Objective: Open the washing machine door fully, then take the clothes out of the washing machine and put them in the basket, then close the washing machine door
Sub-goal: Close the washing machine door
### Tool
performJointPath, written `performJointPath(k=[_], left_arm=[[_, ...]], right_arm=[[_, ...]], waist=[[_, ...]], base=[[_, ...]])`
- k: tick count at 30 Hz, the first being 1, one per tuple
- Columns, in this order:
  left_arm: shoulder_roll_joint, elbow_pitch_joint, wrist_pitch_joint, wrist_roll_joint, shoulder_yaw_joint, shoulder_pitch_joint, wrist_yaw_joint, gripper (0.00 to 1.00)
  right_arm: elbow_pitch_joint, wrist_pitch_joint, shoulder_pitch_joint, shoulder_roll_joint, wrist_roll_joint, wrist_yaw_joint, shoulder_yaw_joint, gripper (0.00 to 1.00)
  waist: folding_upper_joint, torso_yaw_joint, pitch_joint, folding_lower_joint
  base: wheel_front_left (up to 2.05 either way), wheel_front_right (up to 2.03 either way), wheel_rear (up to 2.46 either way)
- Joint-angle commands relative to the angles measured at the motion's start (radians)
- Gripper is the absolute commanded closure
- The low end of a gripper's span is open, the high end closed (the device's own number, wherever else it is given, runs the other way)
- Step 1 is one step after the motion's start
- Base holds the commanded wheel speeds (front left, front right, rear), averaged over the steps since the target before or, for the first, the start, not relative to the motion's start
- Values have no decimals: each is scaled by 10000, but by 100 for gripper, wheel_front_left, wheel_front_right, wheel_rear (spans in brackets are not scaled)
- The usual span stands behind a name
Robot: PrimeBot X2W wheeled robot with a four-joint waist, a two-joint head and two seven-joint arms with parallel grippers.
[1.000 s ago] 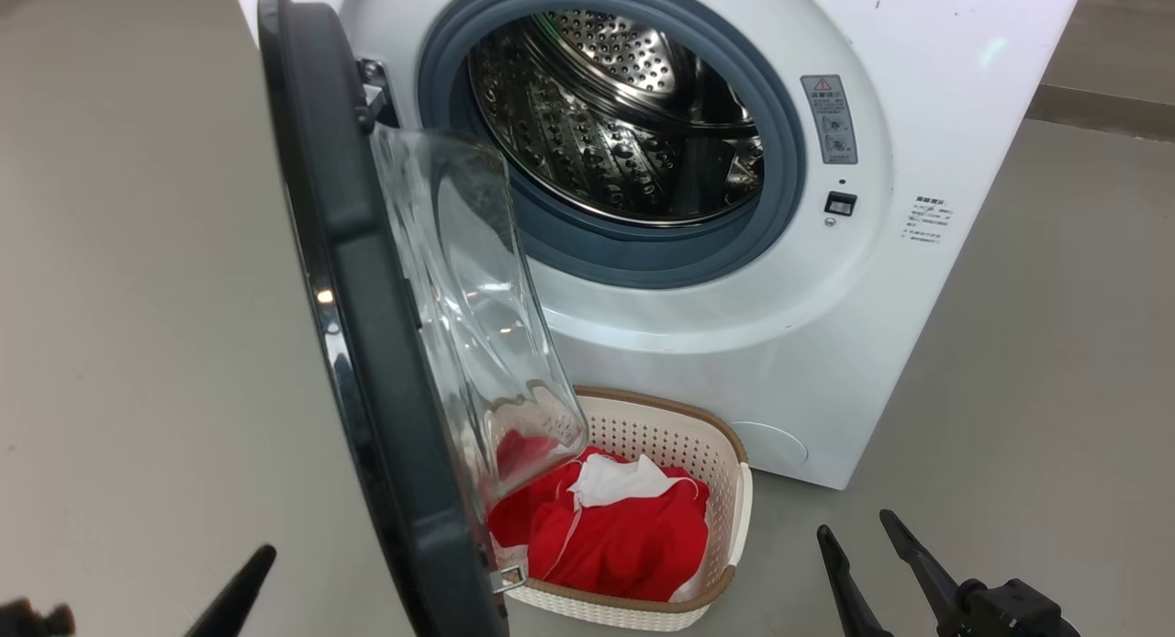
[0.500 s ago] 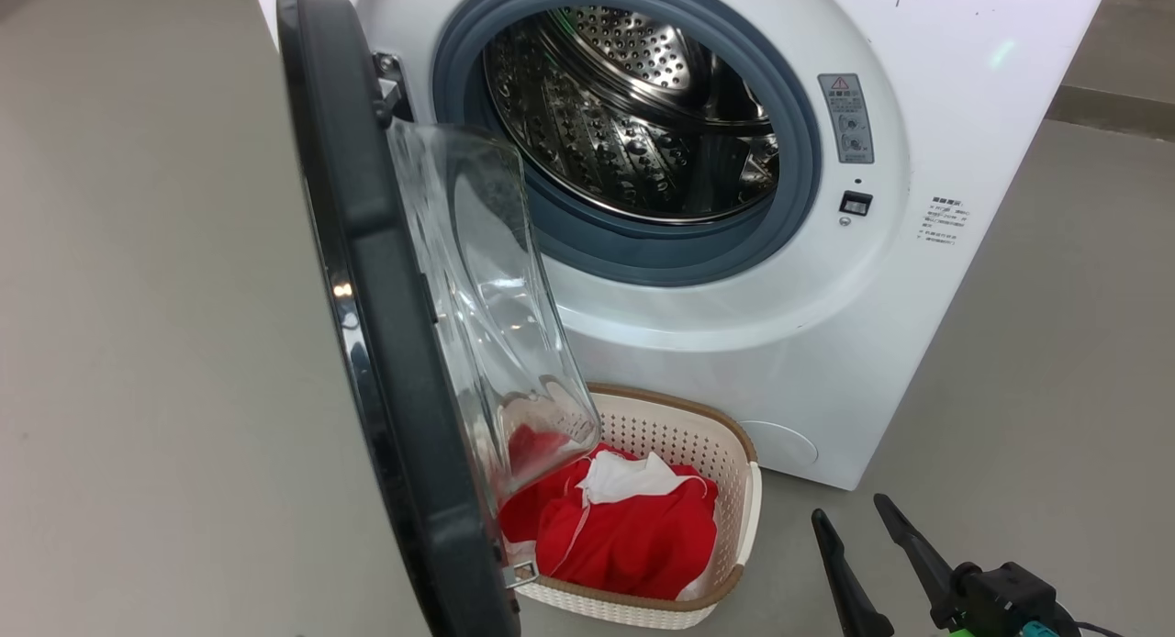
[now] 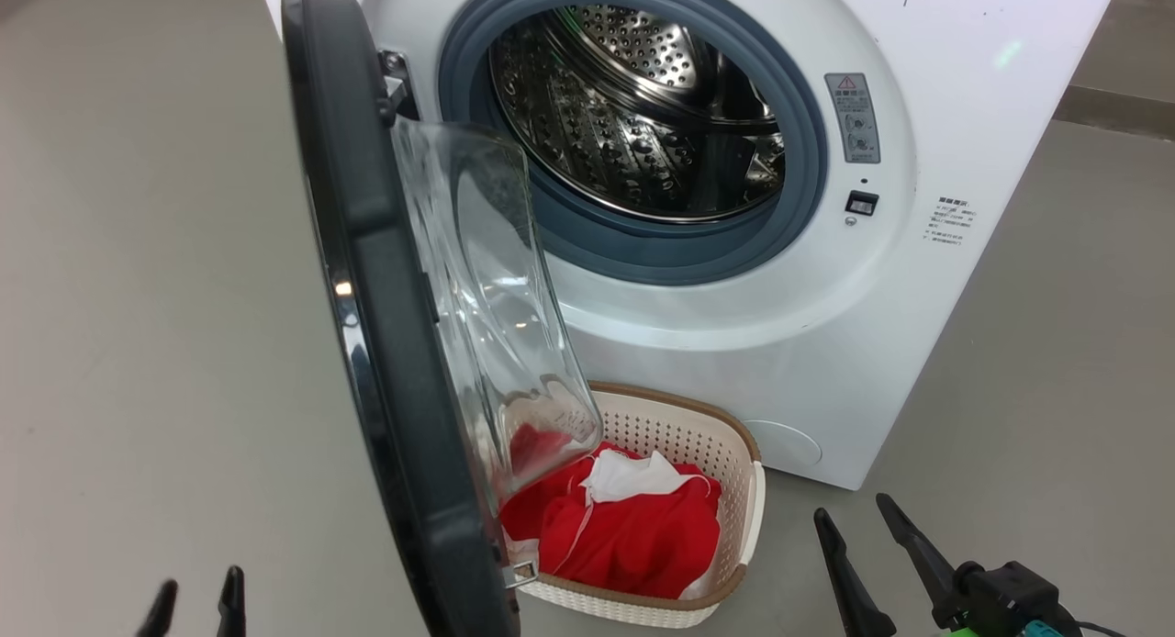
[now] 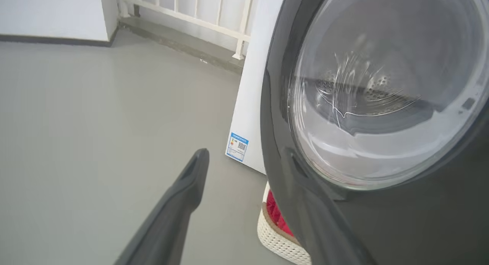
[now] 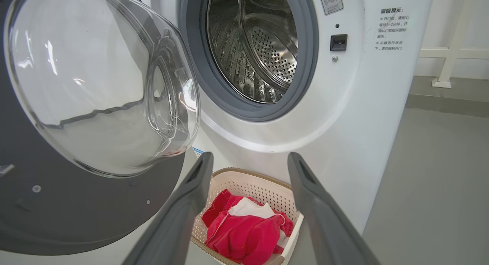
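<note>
In the head view, your left fingers [image 3: 229, 605] had slipped out of the picture half a second before and were back at the lower left edge. Two tips stood side by side with a gap between them, spread and holding nothing. The view itself had slid a little, so don't read that as the washing machine [image 3: 964, 114] moving. Your right fingers [image 3: 844, 573] sat where they had been at the lower right, spread and empty. The washing machine door [image 3: 367, 251] stood wide open and the drum [image 3: 633, 114] showed bare steel. The clothes [image 3: 633, 536] lay heaped in the basket [image 3: 670, 430] on the floor, just in front of the machine.

In the left wrist view, one finger [image 4: 187, 188] pointed out over the floor while the other ran up against the door's black outer rim. Whether it touched, you couldn't tell — dark on dark.

In the right wrist view, the spread fingers framed the basket and its clothes from well short of it.

Judged from this, the unloading was done and only the closing was left — your left arm looked placed to push the door's outer face shut.
</note>
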Motion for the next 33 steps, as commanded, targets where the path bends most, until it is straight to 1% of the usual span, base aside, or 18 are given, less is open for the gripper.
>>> performJointPath(k=[1,2,4,6,10,15,30,32,33], left_arm=[[-140,-597,-120,1879,928,-84,-56,0],[-140,-597,-120,1879,928,-84,-56,0],[-688,-951,-120,3077,1478,21,-43,0],[-1057,-1262,-120,4049,1838,128,-43,0],[-1465,-1558,-121,5173,2079,363,-46,0],[-1677,-1411,-121,5551,2148,579,-50,0],[-1719,-1367,-122,5296,2135,655,-55,0],[-1719,-1380,-122,5036,2055,626,-56,34],[-1719,-1379,-122,4750,2033,601,-56,57]], right_arm=[[-203,-67,-507,-81,28,65,190,0],[-203,-67,-507,-81,28,65,190,0],[-187,-67,-553,-81,15,65,181,0],[-179,-67,-600,-81,0,65,169,0],[-167,-67,-677,-81,-39,65,156,0],[-123,-67,-689,-81,-77,65,160,0],[-103,-67,-611,-81,-85,65,185,0],[-103,-67,-601,-81,-84,65,178,0],[-103,-67,-599,-81,-83,65,176,0]], waist=[[0,-24,33,0],[0,-24,33,0],[0,-51,53,0],[0,-80,70,0],[0,-129,91,0],[0,-156,63,0],[0,-155,-15,0],[0,-150,-18,0],[0,-150,-20,0]], base=[[0,0,0],[0,0,0],[0,0,0],[0,0,0],[0,0,0],[0,0,0],[0,0,0],[0,0,0],[0,0,0]])
